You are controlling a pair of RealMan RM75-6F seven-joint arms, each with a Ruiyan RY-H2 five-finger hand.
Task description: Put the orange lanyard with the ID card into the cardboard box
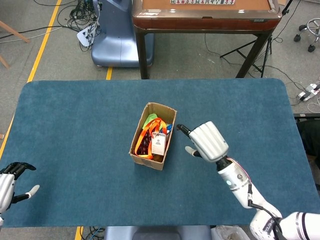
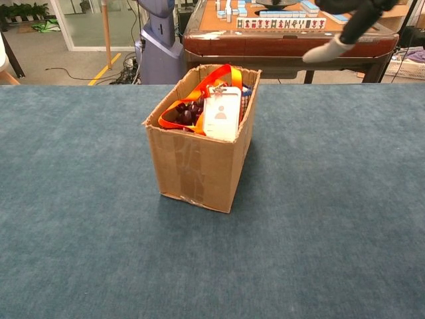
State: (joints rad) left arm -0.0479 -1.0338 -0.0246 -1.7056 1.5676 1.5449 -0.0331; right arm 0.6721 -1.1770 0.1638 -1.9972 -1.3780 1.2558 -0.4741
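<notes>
The cardboard box (image 1: 142, 159) (image 2: 192, 166) stands open-topped at the table's middle. The orange lanyard (image 1: 148, 134) (image 2: 196, 101) lies looped inside it, and the white ID card (image 1: 158, 144) (image 2: 222, 113) leans against the box's inner right wall. My right hand (image 1: 206, 141) (image 2: 346, 30) hovers to the right of the box, apart from it, fingers spread and holding nothing. My left hand (image 1: 11, 182) hovers over the table's near left corner, empty with fingers apart; the chest view does not show it.
Dark grapes (image 2: 188, 113) and something green (image 1: 149, 120) lie in the box under the lanyard. Beyond the blue table (image 1: 75, 120) stand a brown mahjong table (image 1: 205, 15) and a blue machine base (image 1: 117, 42).
</notes>
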